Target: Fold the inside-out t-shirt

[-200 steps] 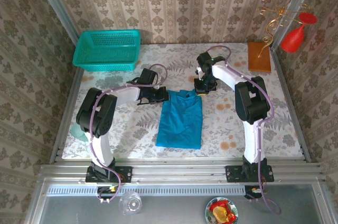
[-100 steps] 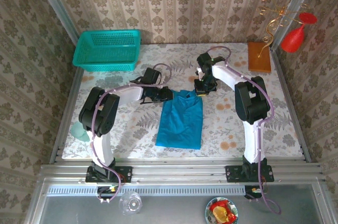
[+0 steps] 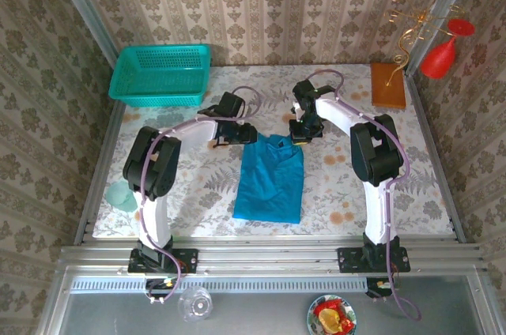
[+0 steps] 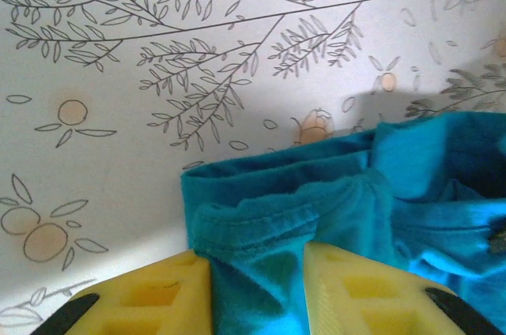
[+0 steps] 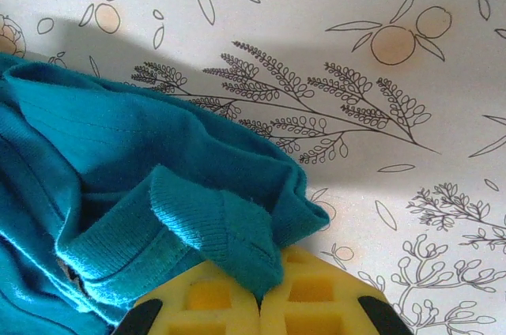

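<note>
The inside-out t-shirt [image 3: 270, 181] lies folded into a narrow teal-blue strip in the middle of the table. My left gripper [image 3: 247, 136] is at its far left corner. In the left wrist view its yellow fingers [image 4: 158, 295] stand apart, and a hemmed fold of the t-shirt [image 4: 316, 193] lies loose between them; the left gripper [image 4: 257, 260] is open. My right gripper [image 3: 299, 134] is at the far right corner. In the right wrist view the right gripper [image 5: 265, 272] is shut on a ribbed edge of the t-shirt [image 5: 118, 153].
A turquoise mesh basket [image 3: 162, 74] stands at the back left. An orange-brown block [image 3: 387, 84] and a red glass ornament [image 3: 439, 58] are at the back right. The patterned table [image 3: 198, 193] has free room on both sides of the shirt.
My left gripper has opened its jaws and its arm has shifted a little towards the back. The right gripper stays shut on the shirt's edge in the same place.
</note>
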You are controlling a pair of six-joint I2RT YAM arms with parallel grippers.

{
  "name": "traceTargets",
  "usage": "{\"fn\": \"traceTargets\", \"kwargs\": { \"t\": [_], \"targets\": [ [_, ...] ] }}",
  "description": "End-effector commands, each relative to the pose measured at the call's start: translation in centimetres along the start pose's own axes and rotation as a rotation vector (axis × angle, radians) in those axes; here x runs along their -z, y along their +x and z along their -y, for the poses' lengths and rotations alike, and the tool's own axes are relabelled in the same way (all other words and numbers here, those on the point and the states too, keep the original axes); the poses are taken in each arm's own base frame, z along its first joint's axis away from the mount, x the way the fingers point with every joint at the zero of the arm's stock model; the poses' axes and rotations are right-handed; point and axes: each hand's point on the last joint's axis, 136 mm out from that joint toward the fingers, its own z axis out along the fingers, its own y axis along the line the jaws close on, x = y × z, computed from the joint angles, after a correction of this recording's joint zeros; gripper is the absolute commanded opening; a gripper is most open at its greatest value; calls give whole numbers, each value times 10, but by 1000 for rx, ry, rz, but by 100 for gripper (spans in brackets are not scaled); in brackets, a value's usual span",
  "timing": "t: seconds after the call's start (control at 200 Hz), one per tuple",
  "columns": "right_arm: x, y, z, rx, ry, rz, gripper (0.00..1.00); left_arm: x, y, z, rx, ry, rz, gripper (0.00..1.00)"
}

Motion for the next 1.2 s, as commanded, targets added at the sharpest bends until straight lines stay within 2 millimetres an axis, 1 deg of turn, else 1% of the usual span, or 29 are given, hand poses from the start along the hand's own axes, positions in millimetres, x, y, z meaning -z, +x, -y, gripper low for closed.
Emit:
{"fn": "traceTargets", "kwargs": {
  "t": [0.0, 0.16, 0.315, 0.5, 0.68, 0.815, 0.9, 1.015, 1.195],
  "targets": [
    [6, 11, -2, -10, 15, -29, 0, -11, 9, -17, -25, -79, -60, 35],
    [7, 11, -3, -10, 15, -31, 0, -24, 19, -18, -48, -117, -112, 38],
    [6, 11, -3, -8, 17, -31, 0, -33, 30, -11, -66, -116, -154, 40],
    [5, 11, -3, -11, 18, -31, 0, -39, 47, -1, -110, -146, -192, 37],
    [3, 11, -3, -12, 22, -33, 0, -52, 65, 7, -127, -171, -243, 34],
    [5, 10, -4, -12, 21, -31, 0, -61, 75, 17, -139, -162, -269, 32],
    [7, 10, -3, -11, 24, -29, 0, -66, 78, 17, -127, -152, -288, 28],
    [8, 9, -4, -9, 24, -24, 0, -67, 80, 15, -118, -149, -298, 23],
    [9, 7, -5, -13, 21, -18, 0, -66, 80, 10, -76, -112, -293, 9]
  ]
}}
